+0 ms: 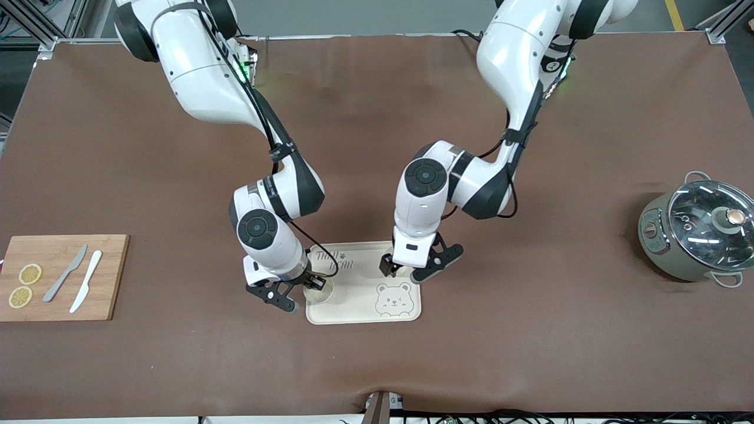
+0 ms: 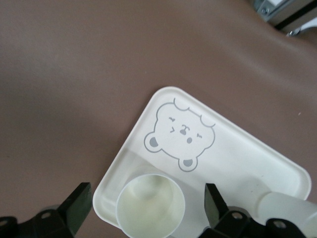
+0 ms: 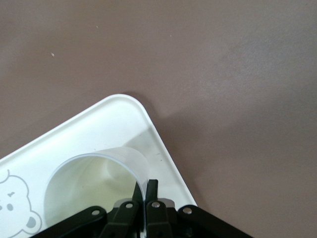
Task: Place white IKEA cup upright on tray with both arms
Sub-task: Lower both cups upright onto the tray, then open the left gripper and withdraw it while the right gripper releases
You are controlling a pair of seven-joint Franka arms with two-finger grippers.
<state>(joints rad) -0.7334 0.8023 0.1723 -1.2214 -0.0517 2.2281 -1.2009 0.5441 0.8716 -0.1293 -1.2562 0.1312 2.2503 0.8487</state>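
Observation:
The white IKEA cup (image 1: 319, 292) stands upright, mouth up, in the tray's (image 1: 360, 311) corner nearer the front camera at the right arm's end. My right gripper (image 1: 312, 284) is shut on the cup's rim; in the right wrist view it (image 3: 145, 187) has one finger inside the cup wall (image 3: 94, 173) and one outside. My left gripper (image 1: 406, 272) is open over the tray's edge at the left arm's end, holding nothing. In the left wrist view a second cup (image 2: 151, 206) shows between its spread fingers (image 2: 79, 201) without touching them, beside the bear face (image 2: 181, 134).
A wooden cutting board (image 1: 112, 259) with two lemon slices (image 1: 25, 285) and two knives (image 1: 76, 280) lies at the right arm's end. A grey-green pot with a glass lid (image 1: 698, 229) stands at the left arm's end. Brown mat covers the table.

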